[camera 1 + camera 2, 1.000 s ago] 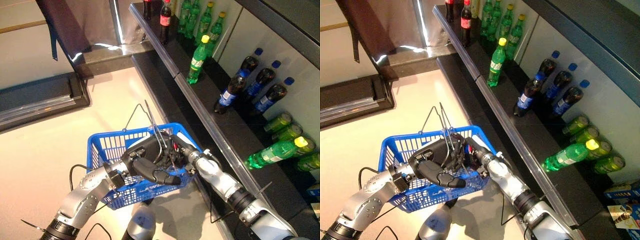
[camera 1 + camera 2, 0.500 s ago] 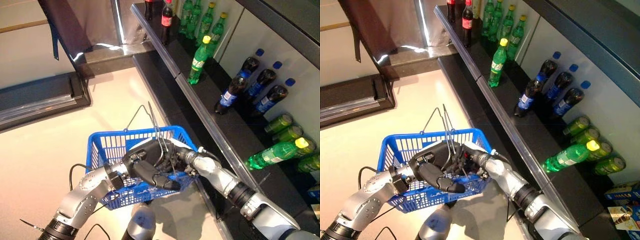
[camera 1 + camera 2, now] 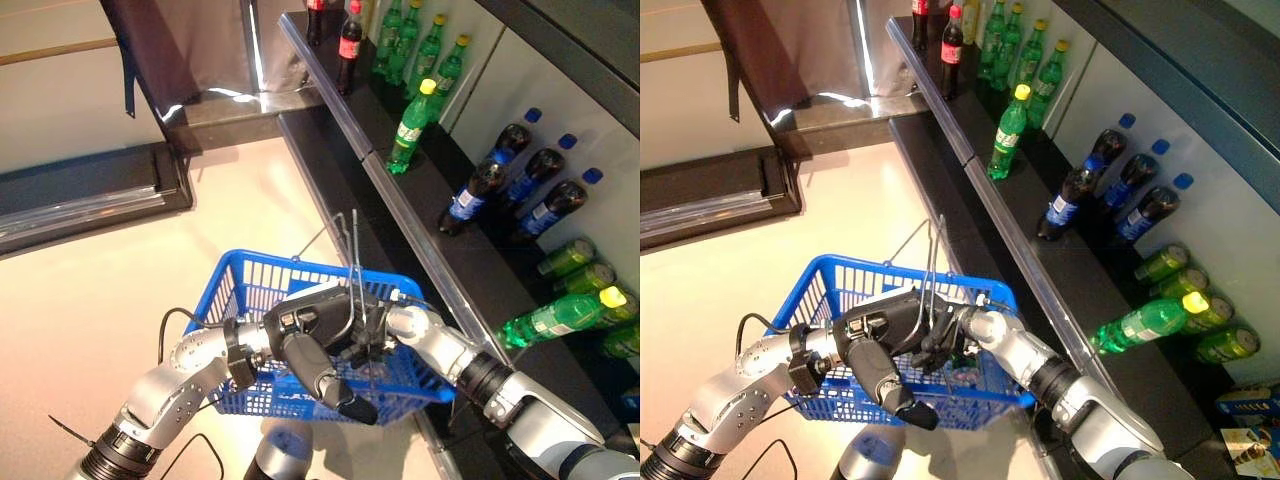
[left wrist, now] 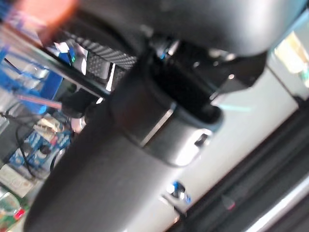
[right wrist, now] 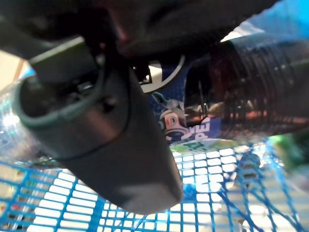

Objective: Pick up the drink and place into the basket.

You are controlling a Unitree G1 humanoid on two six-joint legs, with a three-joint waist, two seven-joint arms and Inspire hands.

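Note:
A blue plastic basket [image 3: 247, 283] hangs in front of me, by the shelf edge. Its two wire handles [image 3: 352, 250] stand up out of my left hand [image 3: 305, 345], which is curled round them at the basket's middle. My right hand [image 3: 378, 322] reaches down inside the basket from the right. In the right wrist view its fingers wrap a dark drink bottle [image 5: 251, 92] with a blue label, lying over the blue mesh [image 5: 217, 193] of the basket. In the eye views the bottle is hidden behind my hands.
A long dark shelf [image 3: 400, 215] runs along the right. It holds an upright green bottle [image 3: 410, 125], dark blue-capped bottles [image 3: 470, 195] and another upright green bottle beside green cans. A black platform [image 3: 90, 200] and a hanging dark cloth [image 3: 150, 50] are at the back left.
The view has shifted. My right hand has sunk deeper into the basket, and the basket now hangs more to the right under my left hand.

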